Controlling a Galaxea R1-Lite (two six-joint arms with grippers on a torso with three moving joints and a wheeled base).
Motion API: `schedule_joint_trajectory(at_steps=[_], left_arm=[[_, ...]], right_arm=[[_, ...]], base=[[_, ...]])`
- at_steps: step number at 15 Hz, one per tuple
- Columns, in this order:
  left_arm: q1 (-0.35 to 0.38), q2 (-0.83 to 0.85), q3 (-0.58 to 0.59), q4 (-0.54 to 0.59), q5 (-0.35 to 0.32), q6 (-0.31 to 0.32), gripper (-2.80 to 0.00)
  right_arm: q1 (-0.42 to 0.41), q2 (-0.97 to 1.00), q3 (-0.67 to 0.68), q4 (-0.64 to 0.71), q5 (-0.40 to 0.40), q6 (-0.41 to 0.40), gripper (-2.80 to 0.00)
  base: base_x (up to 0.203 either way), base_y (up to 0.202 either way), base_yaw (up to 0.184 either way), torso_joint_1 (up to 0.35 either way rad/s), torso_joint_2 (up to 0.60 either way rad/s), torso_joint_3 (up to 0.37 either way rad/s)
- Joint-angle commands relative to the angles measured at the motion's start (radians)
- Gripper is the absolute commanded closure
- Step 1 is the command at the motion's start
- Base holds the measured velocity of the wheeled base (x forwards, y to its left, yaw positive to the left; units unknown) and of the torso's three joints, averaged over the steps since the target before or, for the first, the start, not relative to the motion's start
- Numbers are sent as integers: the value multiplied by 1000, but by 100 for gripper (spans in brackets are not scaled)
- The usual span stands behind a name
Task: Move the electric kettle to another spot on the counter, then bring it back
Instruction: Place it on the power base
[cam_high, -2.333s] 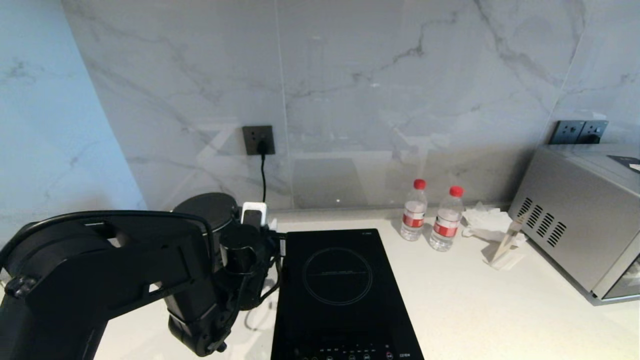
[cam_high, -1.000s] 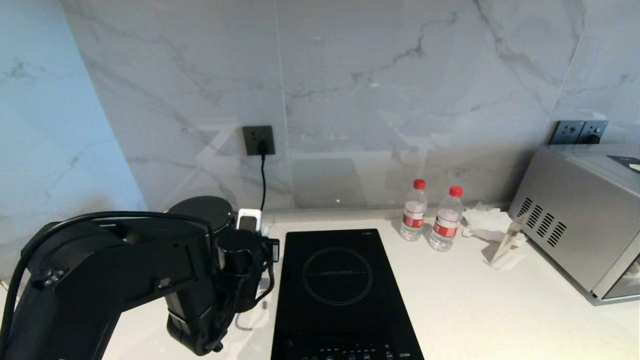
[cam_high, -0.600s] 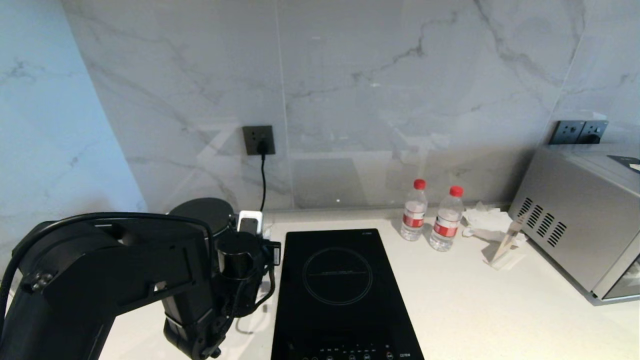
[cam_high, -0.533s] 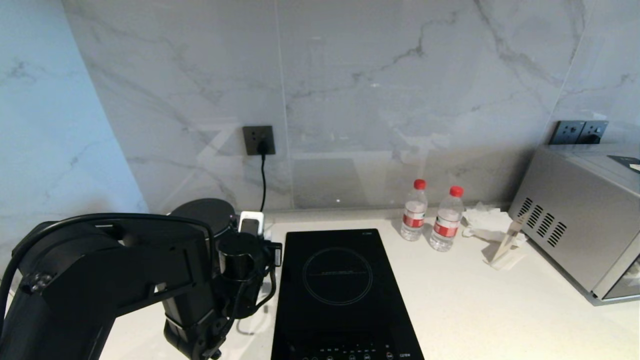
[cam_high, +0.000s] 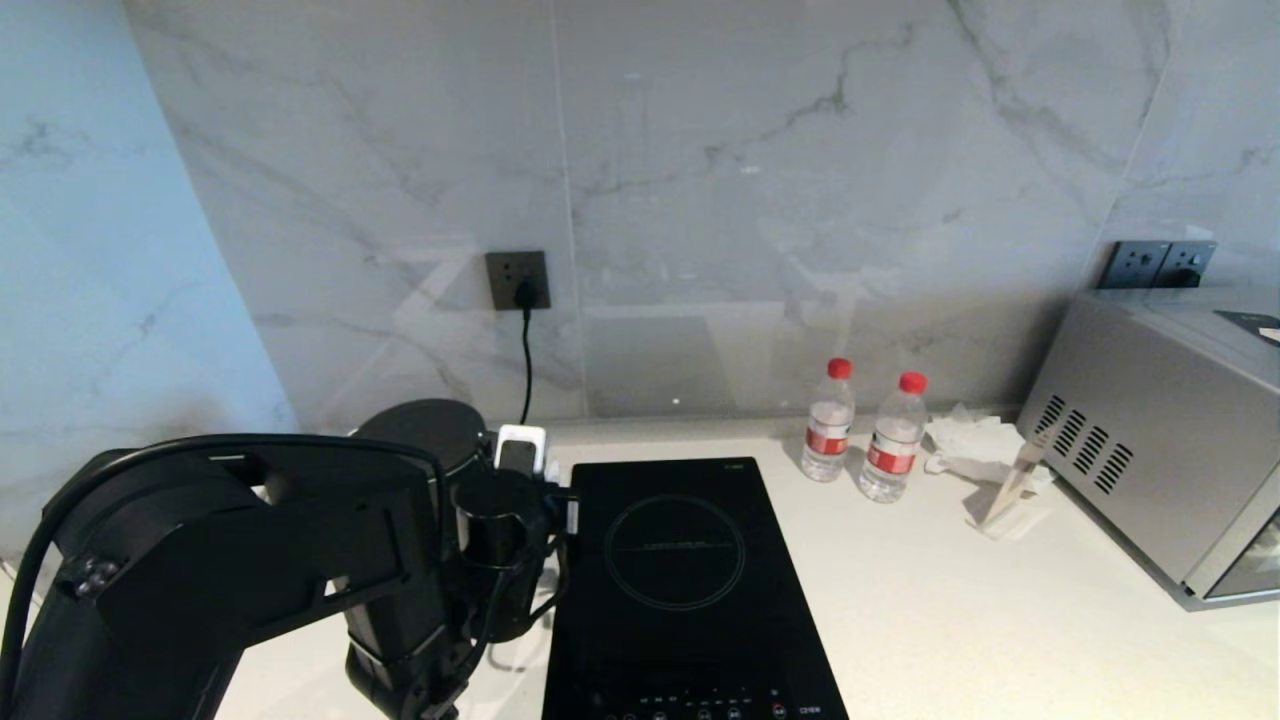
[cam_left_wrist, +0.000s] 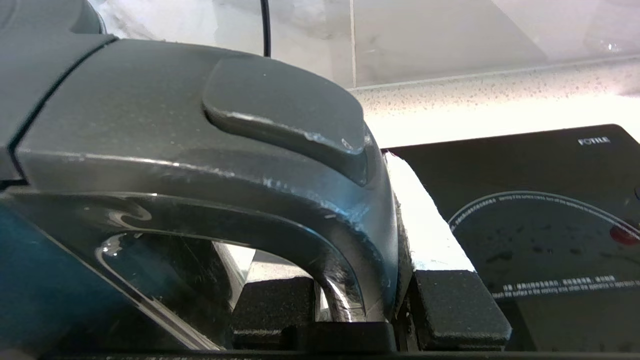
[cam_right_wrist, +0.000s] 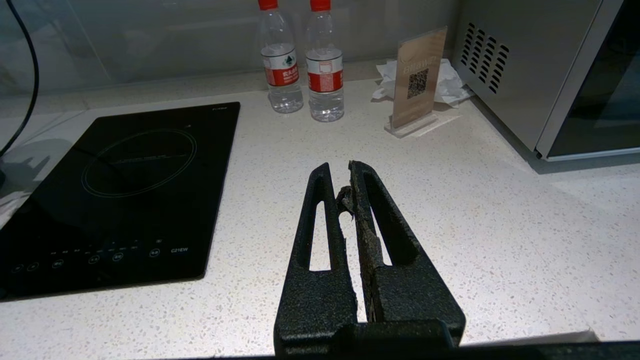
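While the left claw (cam_left_wrist: 360, 305) is clamped on its looped handle, the electric kettle (cam_high: 425, 440) stands near the tabletop's (cam_high: 950, 610) back-left corner, beside the hob (cam_high: 680, 580); the right claw (cam_right_wrist: 347, 187) is pressed together over the front edge.

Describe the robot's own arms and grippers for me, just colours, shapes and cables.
The left arm is bulky, matte black and boxy, with a black cable looping over its top. The left gripper has black, grainy block-shaped fingers. The right gripper is also rough black, with two long tapered fingers, each with a slot cut through, and worn, frayed inner pads.
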Motion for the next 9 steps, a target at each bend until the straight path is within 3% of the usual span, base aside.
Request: schedule_joint_trajectory(at_steps=[1, 9], left_arm=[[0, 16, -20, -9, 5, 1, 0], [51, 39, -48, -5, 2, 6, 0]], right_arm=[[0, 0, 0, 0, 0, 1, 0], [0, 0, 0, 0, 0, 0, 0]], base=[[0, 0, 0, 0, 0, 0], [0, 0, 0, 0, 0, 0]])
